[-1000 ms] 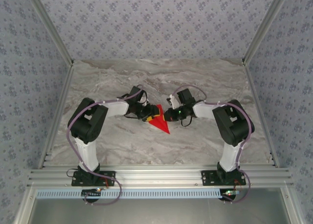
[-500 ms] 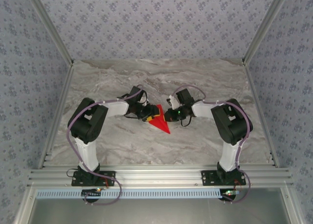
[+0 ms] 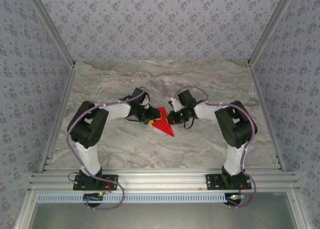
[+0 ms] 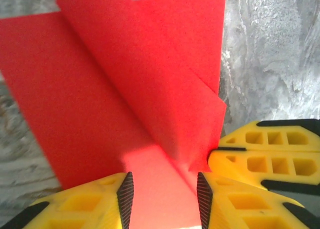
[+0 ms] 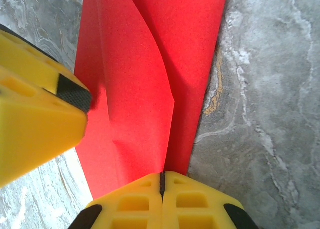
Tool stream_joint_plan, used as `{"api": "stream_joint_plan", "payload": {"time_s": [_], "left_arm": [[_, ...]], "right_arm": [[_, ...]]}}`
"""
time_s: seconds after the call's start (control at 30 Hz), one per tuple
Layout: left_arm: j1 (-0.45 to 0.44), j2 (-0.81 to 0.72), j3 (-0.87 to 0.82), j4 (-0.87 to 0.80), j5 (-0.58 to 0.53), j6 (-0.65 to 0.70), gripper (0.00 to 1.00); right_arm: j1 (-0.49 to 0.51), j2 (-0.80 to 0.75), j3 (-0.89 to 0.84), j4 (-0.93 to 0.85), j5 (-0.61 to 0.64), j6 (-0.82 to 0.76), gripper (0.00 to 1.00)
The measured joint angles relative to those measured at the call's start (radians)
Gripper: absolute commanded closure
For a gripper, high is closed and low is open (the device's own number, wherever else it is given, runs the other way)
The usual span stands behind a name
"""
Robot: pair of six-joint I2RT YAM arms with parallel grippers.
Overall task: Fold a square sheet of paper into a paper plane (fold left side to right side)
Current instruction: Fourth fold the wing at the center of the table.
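The left pincer (image 4: 164, 201) stands partly open over the left side of the red paper (image 4: 100, 104). Its two black pads (image 4: 125, 199) are set apart, and a strip of the sheet lies in the gap between them (whether either pad presses on it cannot be told).

The right pincer (image 5: 161, 178) is closed tight at the paper's right edge, its fingertips meeting in a thin seam. The rim of a lifted flap runs straight into that seam, so this pincer appears to pinch the flap. From the left wrist, its yellow fingers touch the paper's right corner, just beside the left pincer.

Seen from above, the red paper lies flat on the surface (image 3: 210, 84), between the two pincers. It forms a narrow wedge with one sharp tip pointing toward the surface's near edge.

The paper is thin, matte, plain bright red. One flap rises from it in a soft curve along a diagonal crease and throws a shadow on the layer beneath. The pincer fingers are bright yellow plastic moulded with open rectangular cells, and their pads are finely gridded. Around the paper the surface is smooth, veined grey and cream like marble.
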Motion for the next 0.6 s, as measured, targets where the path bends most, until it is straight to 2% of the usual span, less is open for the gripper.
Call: {"api": "stream_joint_plan", "payload": {"time_s": [0.2, 0.43, 0.6], "left_arm": [[0.0, -0.008, 0.066, -0.047, 0.005, 0.03, 0.72], [0.0, 0.076, 0.189, -0.051, 0.034, 0.047, 0.74], [-0.001, 0.138, 0.206, -0.059, 0.042, 0.054, 0.74]], "right_arm": [[0.002, 0.0, 0.001, -0.002, 0.003, 0.0, 0.98], [0.007, 0.0, 0.005, -0.009, 0.015, 0.0, 0.98], [0.009, 0.0, 0.006, -0.011, 0.02, 0.0, 0.98]]}}
